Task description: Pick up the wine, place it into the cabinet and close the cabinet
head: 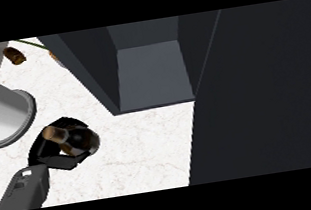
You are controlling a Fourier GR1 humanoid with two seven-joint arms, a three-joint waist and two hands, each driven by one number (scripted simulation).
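As the left hand [64, 146] closes on the wine [57, 135], its black fingers [83, 147] curl round the bottle, whose brownish neck pokes out just above them, low over the white table [139, 150]. Up and to the right of the fingers gapes the open cabinet [150, 75]; the lift probably wants the bottle kept upright and clear of its dark door [261, 91]. No right hand shows.
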